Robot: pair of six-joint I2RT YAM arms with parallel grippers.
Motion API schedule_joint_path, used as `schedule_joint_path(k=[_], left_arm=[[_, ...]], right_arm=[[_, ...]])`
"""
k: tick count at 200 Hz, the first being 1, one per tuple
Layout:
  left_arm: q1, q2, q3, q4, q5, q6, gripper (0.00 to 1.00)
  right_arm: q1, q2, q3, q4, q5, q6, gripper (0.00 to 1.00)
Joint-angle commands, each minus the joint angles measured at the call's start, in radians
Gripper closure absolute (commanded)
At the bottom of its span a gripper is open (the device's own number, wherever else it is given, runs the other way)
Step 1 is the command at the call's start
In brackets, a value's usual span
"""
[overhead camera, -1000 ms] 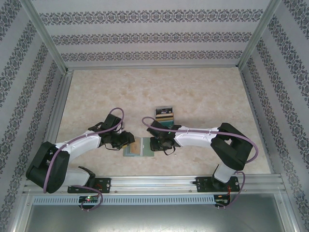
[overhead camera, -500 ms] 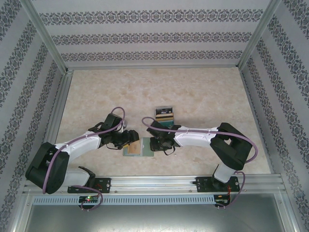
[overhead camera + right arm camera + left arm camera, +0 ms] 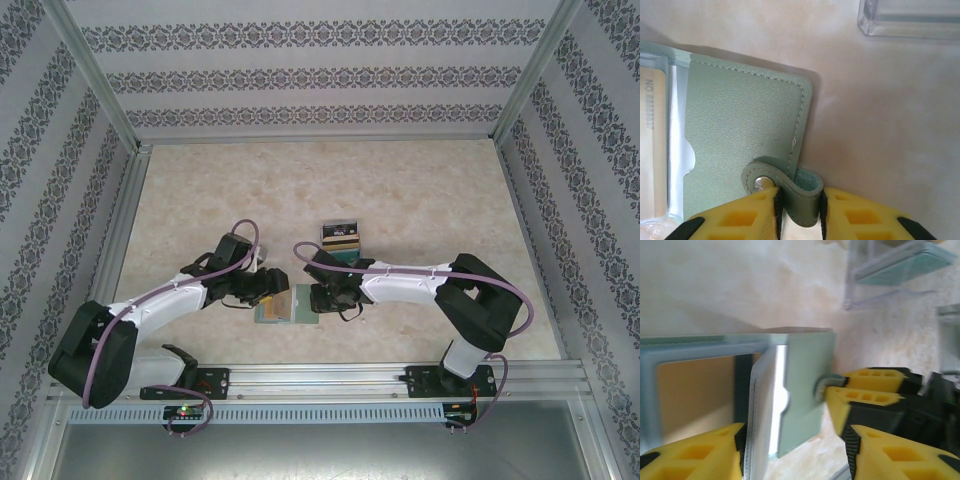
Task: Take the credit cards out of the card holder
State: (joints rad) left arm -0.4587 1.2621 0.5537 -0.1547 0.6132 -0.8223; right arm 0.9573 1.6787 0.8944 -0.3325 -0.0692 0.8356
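Although a stack of credit cards (image 3: 340, 238) lies on the table (image 3: 430, 190) just beyond the arms, the card holder (image 3: 287, 308) is not yet emptied: 1 tan-gold card (image 3: 695, 390) sits in the window pocket of the panel nearer the left arm. Holder: open, flat, between both grippers. Right gripper (image 3: 800, 212): pinching the holder's snap strap (image 3: 802, 185). Left gripper (image 3: 795, 455): fingers spread over that panel, nothing clamped. Remaining, by estimate: at least 1 card to extract.

A lab robot test cell is indicated: a left arm (image 3: 160, 300) and a right arm (image 3: 420, 283) are bolted to an aluminium rail (image 3: 320, 375), and the marble-patterned table (image 3: 420, 190) is enclosed by metal posts (image 3: 95, 75) and 3 wallpapered panels (image 3: 320, 75).
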Motion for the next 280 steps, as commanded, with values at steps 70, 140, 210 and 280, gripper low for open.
schedule_joint_path(k=[70,140,210,280], left_arm=[[-0.029,0.061,0.015,0.152,0.122,-0.01,0.5],[-0.047,0.1,0.048,0.175,0.136,-0.008,0.5],[-0.017,-0.026,0.031,-0.028,-0.111,0.014,0.53],[0.078,-0.112,-0.038,-0.217,-0.287,-0.015,0.73]], right_arm=[[-0.025,-0.014,-0.025,-0.004,0.023,0.021,0.68],[-0.034,-0.024,-0.029,-0.01,0.032,0.024,0.64],[-0.036,-0.039,-0.036,-0.021,0.044,0.026,0.64],[-0.034,-0.092,0.0,-0.044,0.073,0.012,0.53]])
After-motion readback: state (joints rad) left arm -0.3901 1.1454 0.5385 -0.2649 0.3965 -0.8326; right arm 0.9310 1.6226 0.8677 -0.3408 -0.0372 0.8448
